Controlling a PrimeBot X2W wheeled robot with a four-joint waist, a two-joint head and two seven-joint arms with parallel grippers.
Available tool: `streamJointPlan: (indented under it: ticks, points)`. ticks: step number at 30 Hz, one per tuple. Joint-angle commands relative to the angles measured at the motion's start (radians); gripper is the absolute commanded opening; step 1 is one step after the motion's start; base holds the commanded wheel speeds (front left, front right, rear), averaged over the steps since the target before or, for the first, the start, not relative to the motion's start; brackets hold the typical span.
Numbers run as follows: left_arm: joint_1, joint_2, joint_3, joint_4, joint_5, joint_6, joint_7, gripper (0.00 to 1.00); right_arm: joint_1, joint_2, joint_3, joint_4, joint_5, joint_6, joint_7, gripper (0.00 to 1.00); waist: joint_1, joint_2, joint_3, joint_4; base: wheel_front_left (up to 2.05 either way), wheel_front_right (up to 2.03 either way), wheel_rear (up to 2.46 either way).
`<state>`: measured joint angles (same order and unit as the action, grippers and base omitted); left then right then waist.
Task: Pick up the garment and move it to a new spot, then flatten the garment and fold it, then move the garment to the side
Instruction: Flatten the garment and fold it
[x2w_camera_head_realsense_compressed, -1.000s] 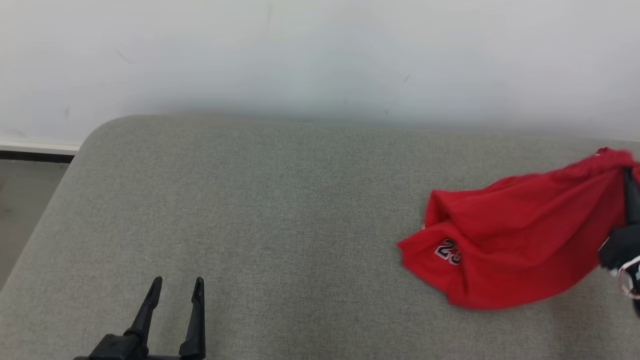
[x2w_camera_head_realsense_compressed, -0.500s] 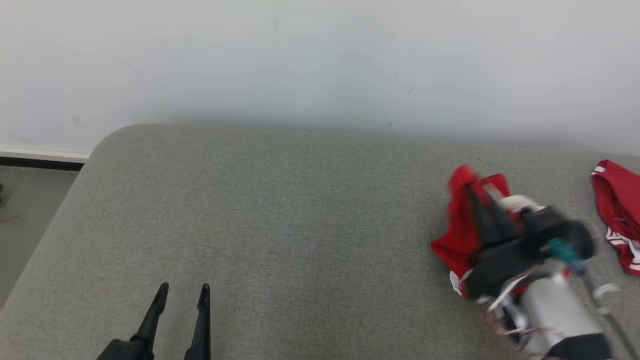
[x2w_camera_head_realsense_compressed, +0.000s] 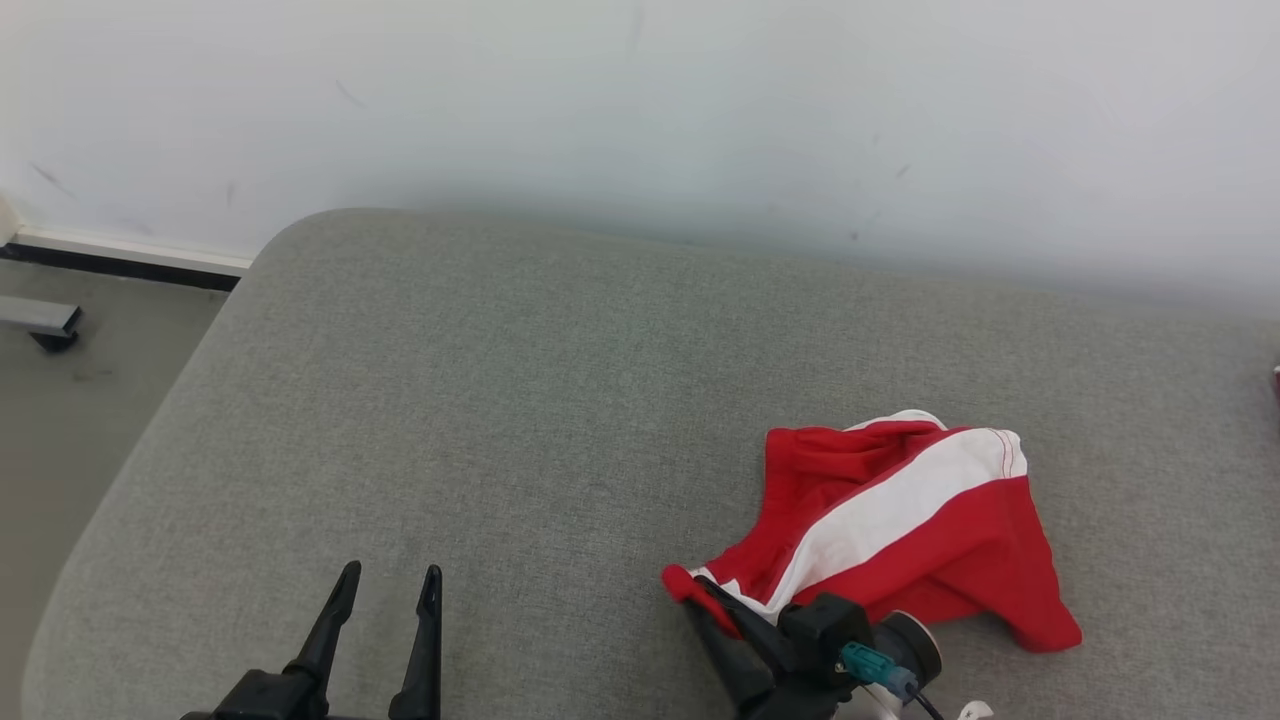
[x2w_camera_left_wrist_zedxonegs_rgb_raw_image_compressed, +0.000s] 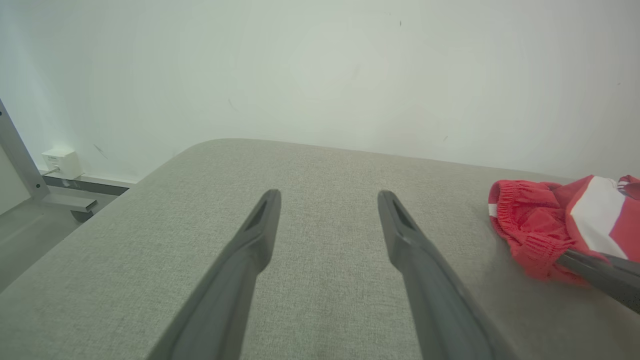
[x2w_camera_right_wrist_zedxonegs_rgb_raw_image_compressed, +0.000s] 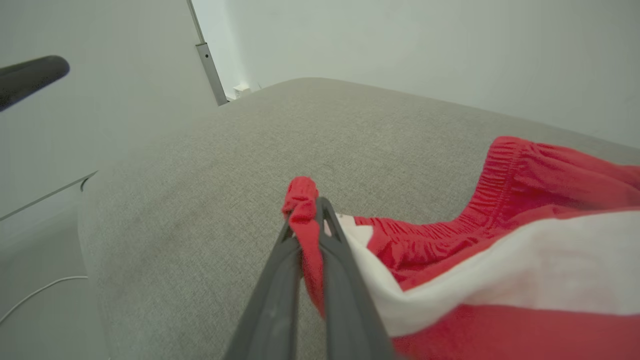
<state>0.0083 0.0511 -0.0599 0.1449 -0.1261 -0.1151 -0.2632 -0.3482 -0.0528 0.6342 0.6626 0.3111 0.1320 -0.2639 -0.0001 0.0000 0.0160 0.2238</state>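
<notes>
Two dark tapering fingers of the right gripper (x2w_camera_right_wrist_zedxonegs_rgb_raw_image_compressed: 307, 220) are pressed together on a bunched fold of the garment (x2w_camera_head_realsense_compressed: 900, 520). The red cloth is squeezed between them and pokes out past the tips. Garment: red shorts in thin, smooth fabric, with a broad white stripe running diagonally and a waistband gathered into fine ribbed puckers. It lies crumpled at the lower right of the head view on the cushion (x2w_camera_head_realsense_compressed: 480, 400), its lower-left corner caught in that grip near the bottom edge. A small teal connector (x2w_camera_head_realsense_compressed: 865, 660) sits on the right wrist housing. The left gripper (x2w_camera_head_realsense_compressed: 391, 572) is at the lower left of the head view with its jaws spread wide and nothing between them, well apart from the garment; its fingers are matte black, narrow, with slotted inner faces near the tips. Cushion: grey woven upholstery with a coarse flecked weave, a rounded corner at upper left and softly rolled edges. Behind it is a pale wall (x2w_camera_head_realsense_compressed: 640, 100), matte, with a few small dark scuffs. A white baseboard (x2w_camera_head_realsense_compressed: 130, 255) runs at upper left with a dark strip beneath it. Grey floor (x2w_camera_head_realsense_compressed: 70, 430) lies along the left edge, with a metal foot (x2w_camera_head_realsense_compressed: 45, 322) on it. The left wrist view has a small white box (x2w_camera_left_wrist_zedxonegs_rgb_raw_image_compressed: 60, 162) low on the wall, and the right wrist view has a thin pale cable (x2w_camera_right_wrist_zedxonegs_rgb_raw_image_compressed: 40, 295) on the floor at lower left.
</notes>
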Motion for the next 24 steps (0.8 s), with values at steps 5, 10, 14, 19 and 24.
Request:
streamJointPlan:
  ticks: [5,10,14,19,24]
  points:
    - [0.006,-0.001,0.011,0.002,-0.01,0.004,-0.001,1.0,0.005,0.003,0.032,-0.026,0.043,-0.003,0.0,1.0,0.0001,0.0,0.0,-0.006,0.0,0.0,0.0]
    - [0.015,0.0,0.021,0.008,-0.007,0.008,-0.001,1.0,0.023,-0.008,-0.011,-0.089,0.032,-0.003,0.0,1.0,0.0001,0.0,-0.023,-0.044,0.0,0.0,0.0]
    - [0.02,-0.001,0.027,-0.003,-0.004,0.013,-0.001,1.0,0.052,-0.048,-0.105,-0.174,0.003,-0.003,0.0,1.0,0.0001,0.0,-0.034,-0.08,0.0,0.0,0.0]
    - [0.028,0.0,0.039,-0.017,-0.001,0.016,-0.001,1.0,0.122,-0.095,-0.245,-0.279,-0.041,-0.003,0.0,1.0,0.0001,0.0,-0.04,-0.115,0.0,0.0,0.0]
    - [0.035,0.0,0.055,-0.027,0.002,0.015,-0.001,1.0,0.214,-0.12,-0.398,-0.358,-0.071,-0.003,0.0,1.0,0.0001,0.0,-0.037,-0.142,0.0,0.0,0.0]
